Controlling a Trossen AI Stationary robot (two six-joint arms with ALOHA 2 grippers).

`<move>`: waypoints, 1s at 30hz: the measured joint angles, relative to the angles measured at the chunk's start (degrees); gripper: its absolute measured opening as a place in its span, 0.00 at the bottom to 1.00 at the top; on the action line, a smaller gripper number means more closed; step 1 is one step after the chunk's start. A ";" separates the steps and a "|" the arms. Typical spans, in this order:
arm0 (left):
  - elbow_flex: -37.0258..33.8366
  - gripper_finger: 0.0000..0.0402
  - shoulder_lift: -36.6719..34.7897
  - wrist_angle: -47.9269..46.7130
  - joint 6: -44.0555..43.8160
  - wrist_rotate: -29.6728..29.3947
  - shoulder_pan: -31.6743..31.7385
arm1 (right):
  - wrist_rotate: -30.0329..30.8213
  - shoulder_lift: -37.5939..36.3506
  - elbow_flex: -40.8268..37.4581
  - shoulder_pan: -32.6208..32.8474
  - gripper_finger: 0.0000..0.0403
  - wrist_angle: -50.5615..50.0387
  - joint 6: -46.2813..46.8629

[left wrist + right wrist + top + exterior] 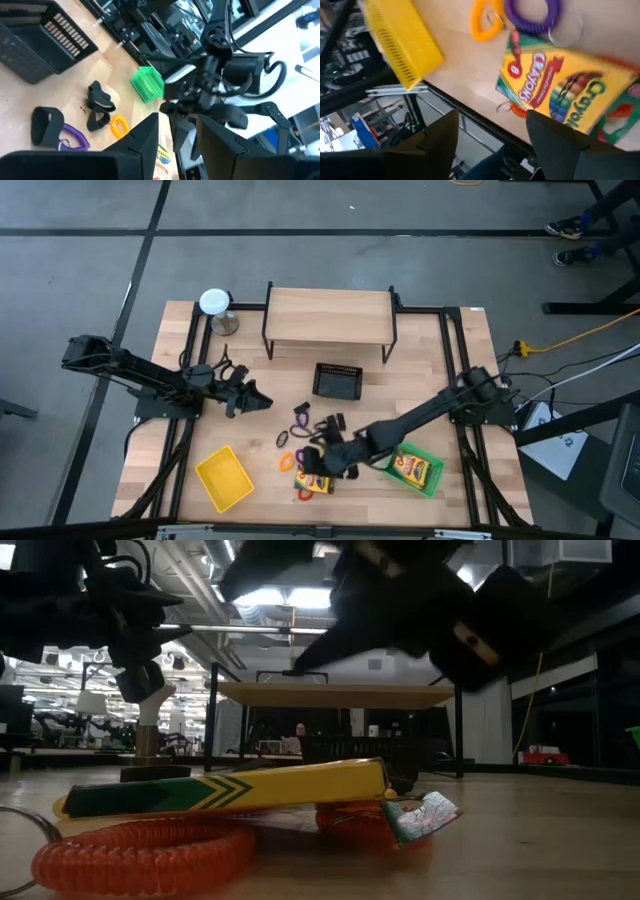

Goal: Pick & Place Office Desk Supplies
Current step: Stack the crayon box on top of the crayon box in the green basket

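Fingers on the right gripper point(322, 463) look spread apart and empty in its wrist view, hanging right over the flat yellow cardboard crayon pack point(560, 90) near the table's front edge. The left gripper point(250, 400) waits out over the left-middle of the wooden table point(420, 370), fingers parted too with nothing between them. That pack lies flat among a bunch of loose coil rings: a purple one point(532, 15) and an orange one point(485, 22) just beside it, plus a thick red coil point(140, 850) that, going by the low view, sits partly under the pack, so it's propped up a bit rather than flush on the wood. Guessing here, but the box should be light and fairly stiff, a little slick on the printed faces, and easy to crush if squeezed on the wide sides. Best bet is probably pinching across the narrow thickness at a lifted edge. The rings are springy and will likely drag along or snag on a finger. Room-wise, the table edge is close to the pack, so any shove that way could tip it off. The yellow plastic mesh tray point(224, 477) sits off to the left, the green tray point(418, 470) just to the right, already holding another crayon pack, and the space between looks open enough for a lift.
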 joint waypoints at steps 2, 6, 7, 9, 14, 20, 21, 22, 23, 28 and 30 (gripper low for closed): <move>0.00 0.32 0.00 -0.01 0.28 0.44 -0.02 | -0.19 1.64 1.99 0.84 0.58 -0.21 2.57; 0.02 0.32 0.00 -0.58 0.68 0.48 -0.02 | 2.51 2.22 5.37 2.66 0.58 -0.79 4.35; 0.02 0.32 0.00 -0.72 0.98 0.48 -0.02 | 3.44 2.20 5.85 3.01 0.58 -2.25 4.18; 0.02 0.32 0.00 -0.98 1.62 0.48 -0.02 | 4.80 2.09 6.51 3.45 0.58 -4.80 2.57; 0.02 0.32 0.00 -1.27 2.91 0.55 -0.02 | 4.75 1.61 7.84 4.32 0.58 -6.70 4.94; 0.02 0.32 0.00 -1.37 2.97 0.55 -0.02 | 5.96 1.42 7.69 4.41 0.58 -20.30 5.87; 0.02 0.32 0.00 -1.40 2.97 0.57 -0.02 | 5.05 1.34 7.67 4.10 0.58 -20.86 5.57; 0.02 0.32 0.00 -1.42 2.96 0.57 -0.02 | 3.33 1.27 7.67 3.82 0.58 -20.17 5.58; 0.02 0.32 0.00 -1.45 2.95 0.57 -0.02 | 2.01 1.22 7.69 3.66 0.58 -19.35 6.02; 0.02 0.32 0.00 -1.72 3.00 0.57 -0.02 | -3.77 1.17 7.69 4.62 0.58 -18.62 10.68; 0.02 0.32 0.00 -2.17 3.12 0.56 -0.02 | -4.72 1.17 7.69 5.17 0.58 -21.24 11.82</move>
